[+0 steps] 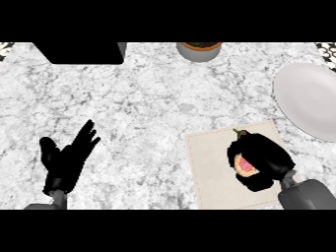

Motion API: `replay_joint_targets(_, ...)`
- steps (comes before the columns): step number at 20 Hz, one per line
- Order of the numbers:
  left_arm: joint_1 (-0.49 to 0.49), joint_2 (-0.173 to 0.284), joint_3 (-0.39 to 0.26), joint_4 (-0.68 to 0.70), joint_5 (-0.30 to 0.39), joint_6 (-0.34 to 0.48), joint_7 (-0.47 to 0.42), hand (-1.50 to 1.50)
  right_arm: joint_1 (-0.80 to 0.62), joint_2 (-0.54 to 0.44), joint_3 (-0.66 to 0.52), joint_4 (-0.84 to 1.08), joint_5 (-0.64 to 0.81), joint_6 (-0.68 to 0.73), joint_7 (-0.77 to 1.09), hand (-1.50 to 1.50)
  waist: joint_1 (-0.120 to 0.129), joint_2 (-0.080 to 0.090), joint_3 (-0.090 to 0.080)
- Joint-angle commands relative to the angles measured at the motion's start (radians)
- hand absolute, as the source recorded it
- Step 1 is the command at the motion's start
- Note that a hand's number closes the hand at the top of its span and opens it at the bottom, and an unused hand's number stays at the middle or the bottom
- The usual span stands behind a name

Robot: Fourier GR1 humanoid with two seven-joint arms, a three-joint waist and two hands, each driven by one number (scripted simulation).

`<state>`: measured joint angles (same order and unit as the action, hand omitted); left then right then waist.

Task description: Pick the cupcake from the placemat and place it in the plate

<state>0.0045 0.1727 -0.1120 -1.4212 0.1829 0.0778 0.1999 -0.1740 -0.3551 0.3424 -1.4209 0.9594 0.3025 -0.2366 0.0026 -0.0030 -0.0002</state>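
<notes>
The right hand (261, 160) curls around the pink-frosted cupcake (246, 167) above the beige placemat (214, 172); the left hand (67, 157) rests with fingers spread.

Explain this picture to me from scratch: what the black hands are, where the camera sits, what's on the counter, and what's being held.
The single picture looks steeply down from the robot's head onto a marble counter. Two grey forearms end in black hands. The left hand rests open at the lower left, fingers up, holding nothing. The right hand has its fingers curled round a pink-topped cupcake, over a beige placemat. A white plate lies to the upper right, holding nothing. At the far edge sit a dark box and a grey pot.
</notes>
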Motion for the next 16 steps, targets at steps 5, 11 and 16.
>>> replay_joint_targets(5,0.04,-0.017,-0.007,-0.061,-0.028,0.015,0.051,0.0,-0.018,0.061,-0.081,-0.045,-0.03,-0.082,-0.067,1.5,0.002,0.001,0.001)
replay_joint_targets(11,0.011,-0.016,0.012,-0.009,-0.014,-0.005,-0.007,0.0,-0.152,0.14,-0.456,0.068,0.012,-0.304,0.438,1.5,-0.018,0.027,0.0)
replay_joint_targets(16,0.014,-0.015,0.007,-0.023,-0.018,-0.006,-0.009,0.0,-0.248,0.125,-0.608,0.089,0.114,-0.471,0.704,1.5,0.008,0.043,-0.007)
